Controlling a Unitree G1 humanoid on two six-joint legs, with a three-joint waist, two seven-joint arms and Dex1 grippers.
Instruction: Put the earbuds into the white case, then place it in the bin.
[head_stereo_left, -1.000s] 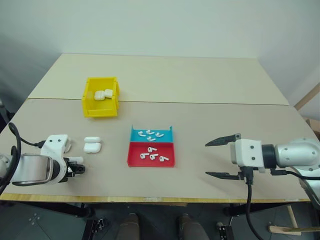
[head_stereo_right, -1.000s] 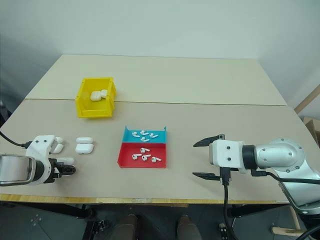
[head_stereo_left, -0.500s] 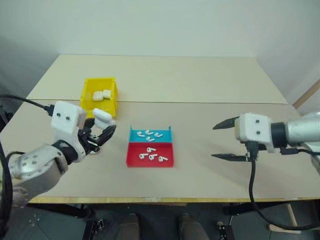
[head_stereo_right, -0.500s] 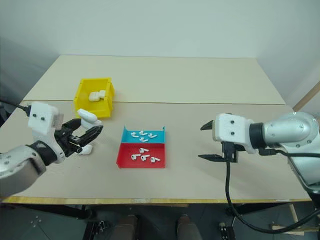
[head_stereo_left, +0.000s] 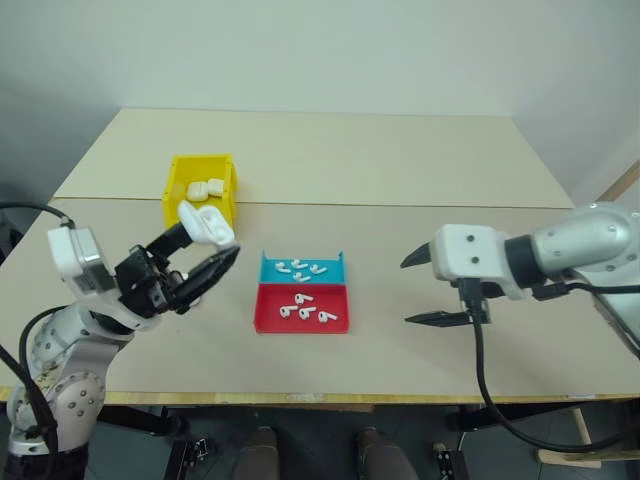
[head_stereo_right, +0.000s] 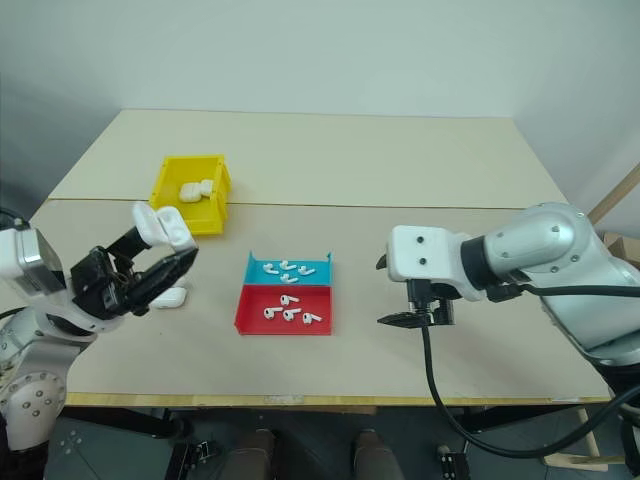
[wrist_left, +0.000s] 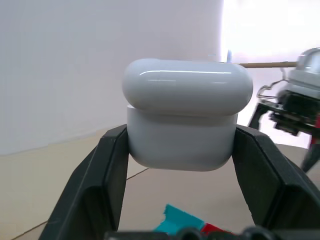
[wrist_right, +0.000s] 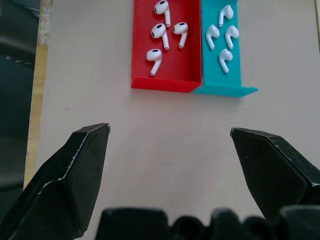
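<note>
Your tabletop (head_stereo_left: 420, 170) is a pale beige surface made of two boards meeting at a seam, and on it the yellow bin (head_stereo_left: 202, 187) sits towards the far left with two closed white cases (head_stereo_left: 205, 187) lying inside it. Nearer you, at the middle, the flat tray (head_stereo_left: 301, 293) has a blue half at the back and a red half at the front; the earbuds (head_stereo_left: 302, 290) lie loose in both halves, four in each as the right wrist view shows them. Two more white cases rest on the tabletop left of the tray, one partly and one wholly hidden by your left arm. Your left gripper (head_stereo_left: 207, 247) is raised above the tabletop between bin and tray, its jaws clamped on an open white case (wrist_left: 186, 113). Your right gripper (head_stereo_left: 425, 290) hangs right of the tray with its jaws spread wide and nothing between them. A second ago your left gripper lay low by the near left edge, beside a pair of cases; it has since lifted a third one and swung it up and inward, while your right gripper drifted a little towards the tray.
</note>
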